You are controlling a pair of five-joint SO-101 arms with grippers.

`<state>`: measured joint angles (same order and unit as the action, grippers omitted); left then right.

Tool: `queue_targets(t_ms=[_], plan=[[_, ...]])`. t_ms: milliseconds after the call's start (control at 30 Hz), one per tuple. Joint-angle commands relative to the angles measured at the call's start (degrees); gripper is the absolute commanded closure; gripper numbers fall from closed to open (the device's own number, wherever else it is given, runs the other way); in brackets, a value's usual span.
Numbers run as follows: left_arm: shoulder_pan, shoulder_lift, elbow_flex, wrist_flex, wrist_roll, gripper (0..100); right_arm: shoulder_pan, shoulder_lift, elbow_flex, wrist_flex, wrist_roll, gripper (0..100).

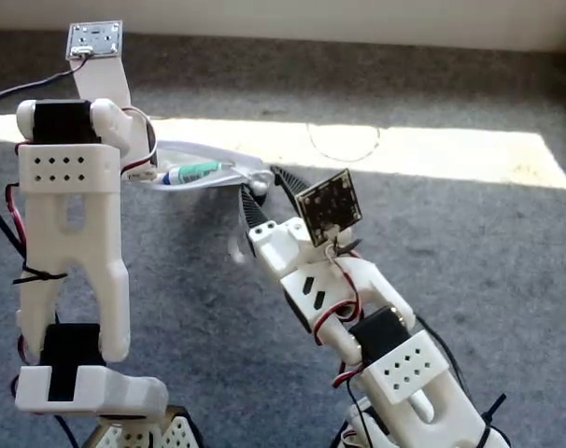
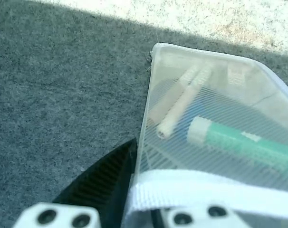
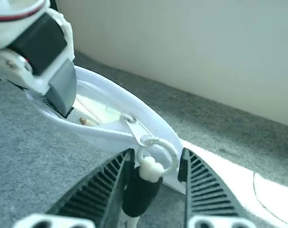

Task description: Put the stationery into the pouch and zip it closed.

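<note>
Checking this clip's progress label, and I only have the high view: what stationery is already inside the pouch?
Observer: The left wrist view shows a green and white tube and a white stick inside the mesh pouch.
Operator: Is it zipped?
Observer: No. In the right wrist view the mouth gapes between the slider and the left gripper, which clamps the far end.
Operator: And the right gripper?
Observer: The right gripper is open, straddling the zip pull.

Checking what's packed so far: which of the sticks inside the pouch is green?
The thicker stick with the green body and white cap; the thinner stick beside it in the pouch is plain white.
</note>
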<state>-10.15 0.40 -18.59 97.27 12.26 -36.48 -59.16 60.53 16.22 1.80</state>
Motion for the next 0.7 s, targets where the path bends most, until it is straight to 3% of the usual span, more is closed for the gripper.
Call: queue_targets(t_ms=[0,667], plan=[[0.1,0.9,0.2,-1.0,-0.4,99,-0.7,-1.6,-2.1,0.0,0.3,84.7],[0.0,0.9,0.2,-0.9,-0.4,99,-1.5,3.1,-0.6,0.0,0.4,88.0]])
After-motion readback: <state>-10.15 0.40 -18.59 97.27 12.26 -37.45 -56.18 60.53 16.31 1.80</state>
